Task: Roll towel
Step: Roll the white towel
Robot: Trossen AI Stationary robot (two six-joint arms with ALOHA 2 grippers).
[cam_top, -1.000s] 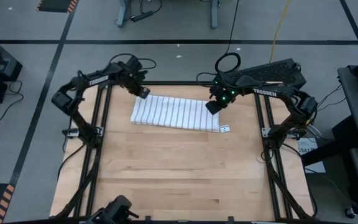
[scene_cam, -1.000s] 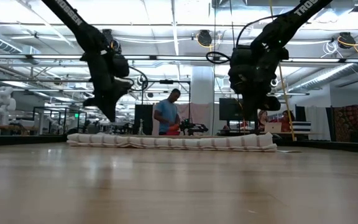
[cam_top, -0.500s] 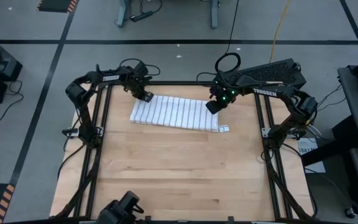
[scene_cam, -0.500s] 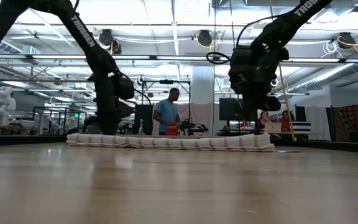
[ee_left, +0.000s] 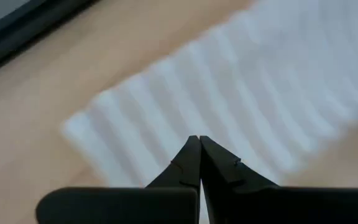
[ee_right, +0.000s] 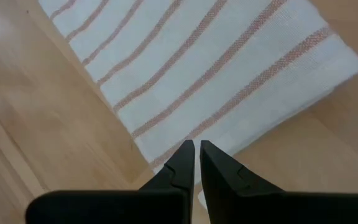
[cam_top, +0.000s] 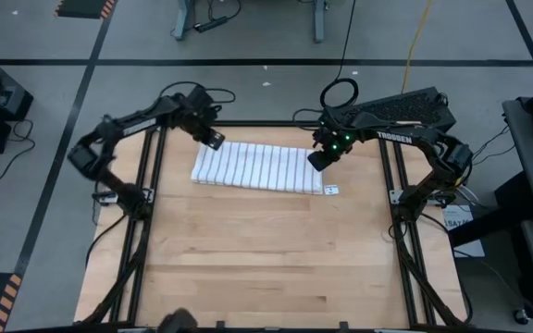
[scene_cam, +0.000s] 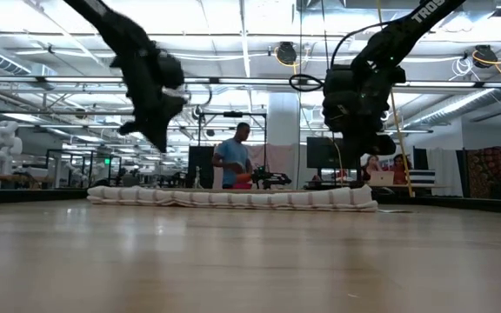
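While both tools point(cam_top: 213, 139) point(cam_top: 315, 159) hover closed, seemingly empty, towel point(cam_top: 257, 166) lies flat.

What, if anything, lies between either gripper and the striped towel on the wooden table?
Nothing visible does. The thin white cloth towel with dark stripes lies flat, folded, on the wooden table. The left gripper hangs shut above its far left corner, the right gripper shut above its right end, with only open air beneath both.

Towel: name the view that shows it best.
The high view: the whole striped towel lies folded at the table's far side. The low view shows only a flat edge-on band, the right wrist view one corner with stripes, the left wrist view a blurred end.
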